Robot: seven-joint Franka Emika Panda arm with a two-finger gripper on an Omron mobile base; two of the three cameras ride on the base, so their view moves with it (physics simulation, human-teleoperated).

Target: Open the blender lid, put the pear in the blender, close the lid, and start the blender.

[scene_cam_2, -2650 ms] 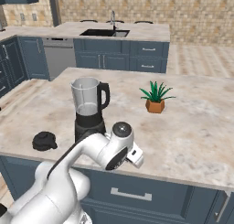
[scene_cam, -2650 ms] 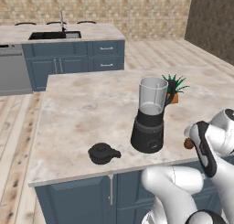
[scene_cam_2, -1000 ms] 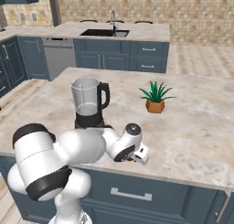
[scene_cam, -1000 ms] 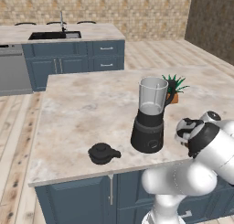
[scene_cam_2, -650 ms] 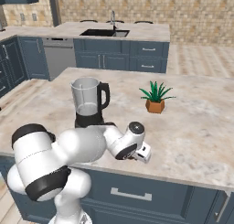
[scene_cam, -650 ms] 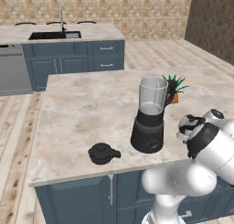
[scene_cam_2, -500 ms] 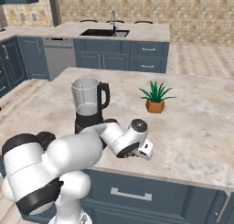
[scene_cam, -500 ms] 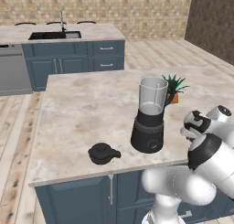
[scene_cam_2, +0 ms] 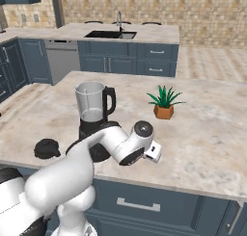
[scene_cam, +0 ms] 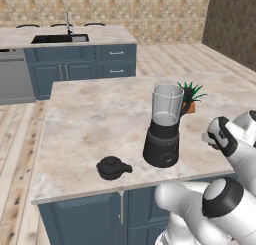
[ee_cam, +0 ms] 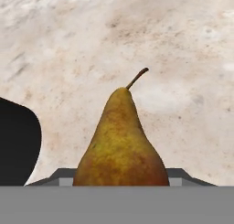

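Even, bright rendered light with soft faint shadows, no glare; the hand view looks slightly soft up close.

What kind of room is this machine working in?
A kitchen, computer-rendered by the look of it: a marble-topped island carries a blender, and behind it a counter holds a sink with a faucet, over blue cabinets.

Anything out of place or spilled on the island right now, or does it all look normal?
Nothing spilled or damaged. The blender stands upright with its jar open, and the blender lid lies on the counter beside it, as expected mid-task. The pear sits close before the hand camera, whole and unbruised. The potted plant is upright.
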